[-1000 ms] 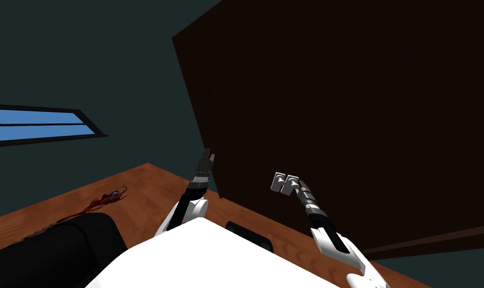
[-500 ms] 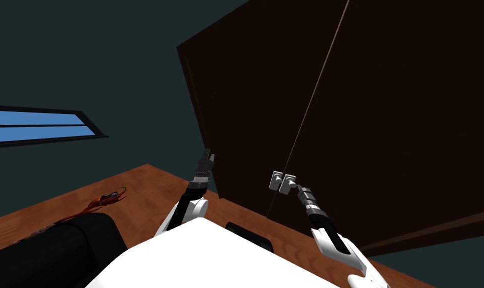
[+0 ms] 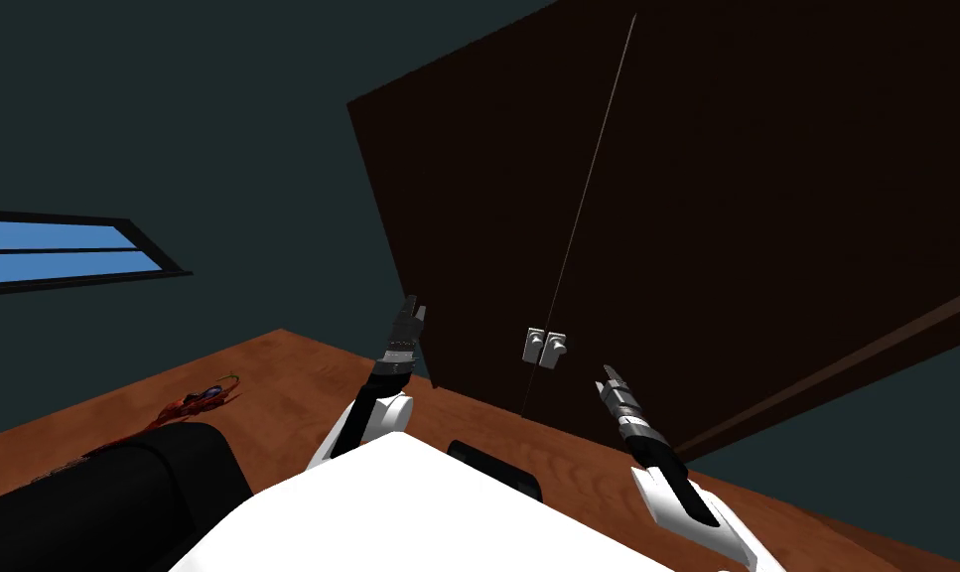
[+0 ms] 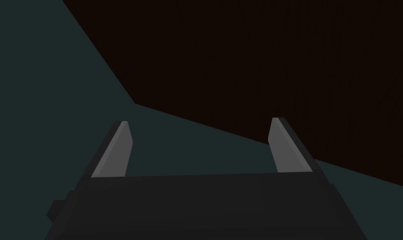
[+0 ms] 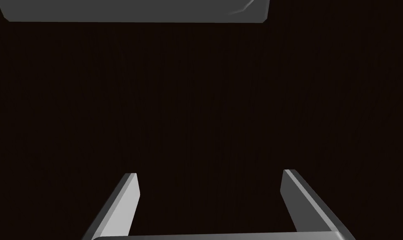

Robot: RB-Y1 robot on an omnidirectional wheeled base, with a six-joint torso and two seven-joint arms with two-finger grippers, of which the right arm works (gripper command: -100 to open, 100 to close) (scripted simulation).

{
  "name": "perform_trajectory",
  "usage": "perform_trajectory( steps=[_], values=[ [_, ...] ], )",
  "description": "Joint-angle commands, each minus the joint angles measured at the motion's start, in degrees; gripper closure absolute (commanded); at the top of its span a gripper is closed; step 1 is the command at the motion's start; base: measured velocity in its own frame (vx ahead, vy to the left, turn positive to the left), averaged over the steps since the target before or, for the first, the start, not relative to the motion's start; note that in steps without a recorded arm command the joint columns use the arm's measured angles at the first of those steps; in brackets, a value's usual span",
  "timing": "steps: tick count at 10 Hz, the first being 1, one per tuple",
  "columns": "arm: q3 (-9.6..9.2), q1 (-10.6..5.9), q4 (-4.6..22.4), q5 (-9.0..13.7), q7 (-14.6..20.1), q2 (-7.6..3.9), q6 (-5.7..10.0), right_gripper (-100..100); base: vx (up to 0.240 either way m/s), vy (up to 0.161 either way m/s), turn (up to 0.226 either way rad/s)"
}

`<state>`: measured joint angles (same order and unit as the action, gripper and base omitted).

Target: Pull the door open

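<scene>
Facing a dark brown door [image 3: 765,228], spread across the head view from 12 to 3 o'clock, with a thin pale seam down it. Low on that seam, a light grey handle [image 3: 545,348]: two small plates side by side, not far above the wood floor [image 3: 289,382]. Holding the right end effector [image 3: 605,370] near the handle but apart from it, handle at its 10 o'clock; fingers [image 5: 127,200] spread wide, gripping nothing, aimed at the flat brown door face, with a grey plate [image 5: 133,10] ahead of the tips. Keeping the left end effector [image 3: 415,308] raised at 9 o'clock of the handle, at the door's left edge, fingers apart and empty, dark teal wall [image 4: 42,83] beside the door. Blue window [image 3: 61,253] at 9 o'clock, small red clutter [image 3: 202,399] on the floor at 8 o'clock
</scene>
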<state>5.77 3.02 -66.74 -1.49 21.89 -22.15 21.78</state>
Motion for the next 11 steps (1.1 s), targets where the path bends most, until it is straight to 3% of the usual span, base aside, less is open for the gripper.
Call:
perform_trajectory(
  steps=[1, 3, 5, 7, 11],
  values=[
    [-0.18, 0.56, -0.7, 0.0, 0.3, -0.15, -0.14, -100, -0.164, 0.042, -0.021],
    [-1.18, 0.86, -1.6, -0.2, 0.7, 0.12, 0.24, -100, -0.174, 0.071, 0.022],
    [-3.3, 0.46, -3.3, -0.6, 1.2, 1.08, 0.89, -100, -0.161, 0.139, 0.116],
    [-1.12, 1.53, -2.3, -0.3, 0.6, 0.22, 0.25, -100, -0.043, 0.023, -0.066],
    [2.19, 1.91, 0.3, 0.3, -0.4, -0.9, -0.48, -100, 0.041, -0.117, -0.129]
  ],
)
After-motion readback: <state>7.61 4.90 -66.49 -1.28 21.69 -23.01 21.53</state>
